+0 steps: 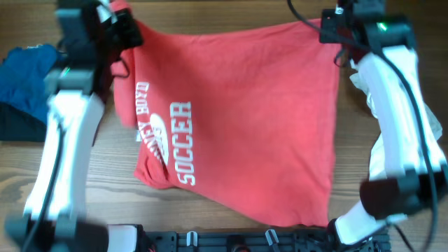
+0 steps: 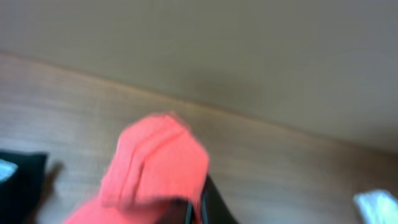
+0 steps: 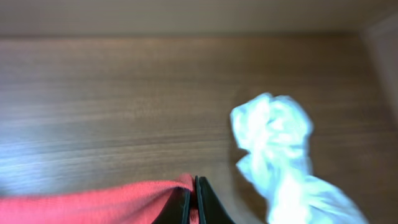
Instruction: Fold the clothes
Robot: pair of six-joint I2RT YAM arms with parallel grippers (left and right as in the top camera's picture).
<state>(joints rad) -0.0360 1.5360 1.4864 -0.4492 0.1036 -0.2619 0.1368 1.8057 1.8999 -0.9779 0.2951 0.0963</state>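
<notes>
A red T-shirt [image 1: 238,119] with white "SOCCER" lettering hangs stretched between my grippers above the wooden table. My left gripper [image 1: 124,29] is shut on its far left corner, and in the left wrist view a bunch of red cloth [image 2: 158,165] stands up out of the jaws. My right gripper [image 1: 329,26] is shut on the far right corner, where a thin red edge [image 3: 124,198] is pinched between the black fingers [image 3: 208,202]. A crumpled white garment [image 1: 374,105] lies under the right arm. At the left edge sit a blue garment [image 1: 24,77] and a black one [image 1: 17,126].
The white garment [image 3: 277,155] lies close to the right of the right gripper on the wood. A black garment [image 2: 18,186] shows at the lower left of the left wrist view. A black rail [image 1: 231,239] runs along the table's near edge.
</notes>
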